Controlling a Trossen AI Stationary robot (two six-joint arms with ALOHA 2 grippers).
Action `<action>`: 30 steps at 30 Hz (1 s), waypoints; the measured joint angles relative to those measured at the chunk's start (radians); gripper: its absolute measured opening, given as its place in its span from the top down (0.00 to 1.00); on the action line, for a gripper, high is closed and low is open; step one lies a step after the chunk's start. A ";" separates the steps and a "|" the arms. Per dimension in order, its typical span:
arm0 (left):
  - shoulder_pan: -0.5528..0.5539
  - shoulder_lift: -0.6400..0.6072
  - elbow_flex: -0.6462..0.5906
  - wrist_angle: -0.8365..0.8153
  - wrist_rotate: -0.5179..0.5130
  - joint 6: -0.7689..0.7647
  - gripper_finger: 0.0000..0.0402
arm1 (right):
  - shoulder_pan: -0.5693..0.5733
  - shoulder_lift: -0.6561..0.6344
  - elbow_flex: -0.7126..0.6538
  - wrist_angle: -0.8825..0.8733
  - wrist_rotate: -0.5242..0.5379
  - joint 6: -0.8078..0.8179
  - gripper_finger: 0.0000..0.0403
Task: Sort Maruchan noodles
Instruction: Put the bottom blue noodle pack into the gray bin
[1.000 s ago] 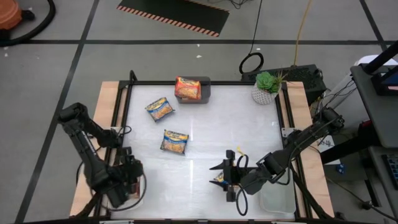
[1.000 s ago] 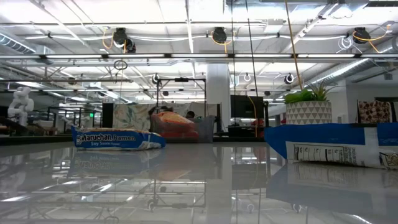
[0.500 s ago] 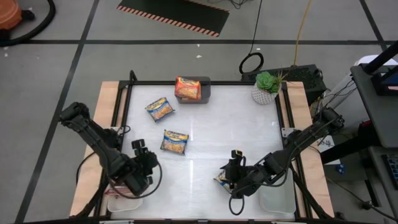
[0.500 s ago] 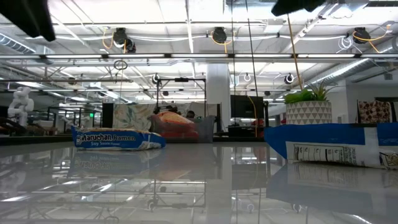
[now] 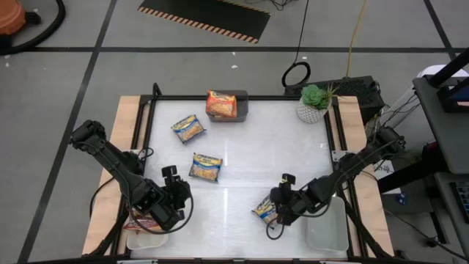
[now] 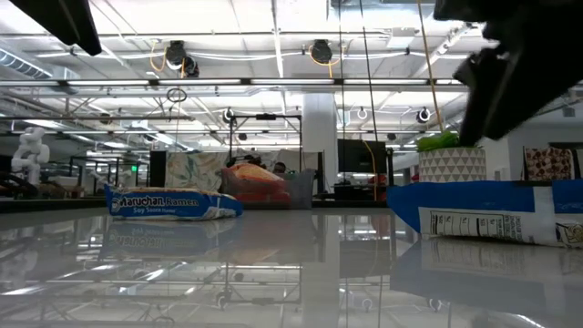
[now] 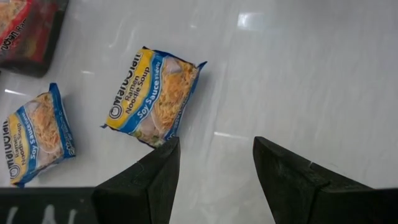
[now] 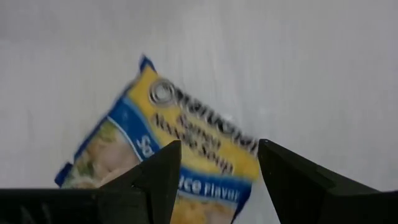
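Three blue-and-yellow Maruchan packets lie flat on the white table: one far left (image 5: 189,128), one at mid-table (image 5: 207,167) (image 7: 154,96), one near right (image 5: 265,210) (image 8: 174,168) (image 6: 492,214). An orange packet (image 5: 221,104) sits in the grey bin. My left gripper (image 5: 173,192) (image 7: 214,174) hangs open above the table, just short of the mid-table packet. My right gripper (image 5: 283,199) (image 8: 217,186) is open, over the near-right packet's right end, with a finger on either side and no contact showing.
The grey bin (image 5: 242,106) stands at the far edge, with a potted plant (image 5: 314,103) at the far right corner. A white tray (image 5: 326,233) lies at the near right corner. A second tray (image 5: 143,236) at the near left holds something red. Bare table lies between the arms.
My left gripper has swung from over the near-left tray toward the table's middle, ending close to the mid-table packet. My right gripper has shifted a little toward the right edge and come down over the near-right packet, which shows more fully now. No packet has moved.
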 joint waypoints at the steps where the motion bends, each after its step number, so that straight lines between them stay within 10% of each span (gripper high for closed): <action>1: 0.000 0.000 0.000 0.000 0.000 0.004 0.48 | -0.006 0.000 -0.004 -0.008 -0.014 0.025 0.48; 30: 0.001 0.000 0.000 0.002 -0.017 0.028 0.48 | -0.193 -0.004 -0.270 0.391 -0.139 0.060 0.48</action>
